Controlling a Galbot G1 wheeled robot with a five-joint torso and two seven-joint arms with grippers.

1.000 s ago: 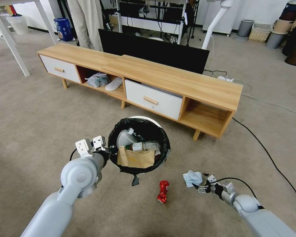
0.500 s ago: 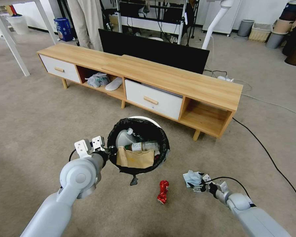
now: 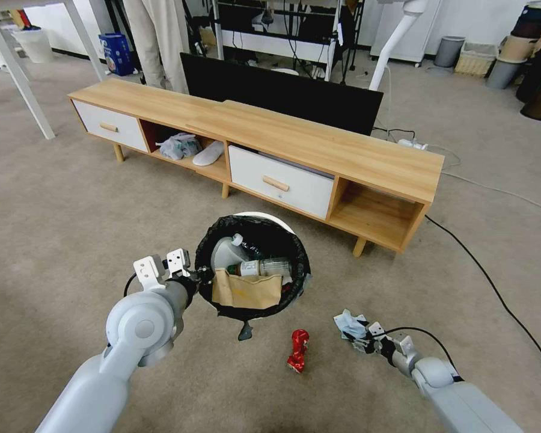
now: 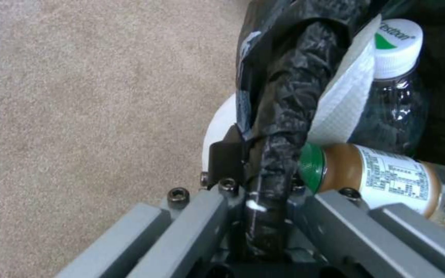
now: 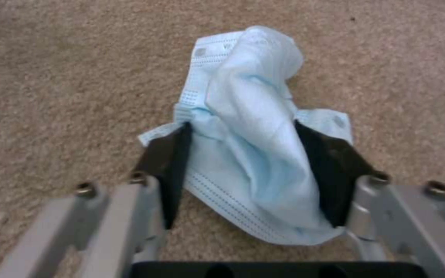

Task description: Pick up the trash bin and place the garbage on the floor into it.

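We hold the trash bin with our left gripper, which is clenched on the left side of its rim; in the left wrist view the two fingers press the black bag and the white wall between them. The bin is in front of us, in the middle of the scene, on the near side of the wooden cabinet. Inside it we see a brown paper bag leaning at the near wall, a clear bottle with a green cap lying across, a second clear bottle with a white cap and a white tissue between the bag rim and the bottles. A knotted tail of the bag hangs under the near rim.

Our right gripper is low at the floor, to the right of the bin. Its fingers stand apart, one on each side of the pale blue face mask, and both pads touch the crumpled cloth, and the gap is closing, so we call it grasping. The mask lies on the carpet, near and right of the bin.

The crushed red can lies on the floor between the bin and the mask, a little nearer to us, apart from both
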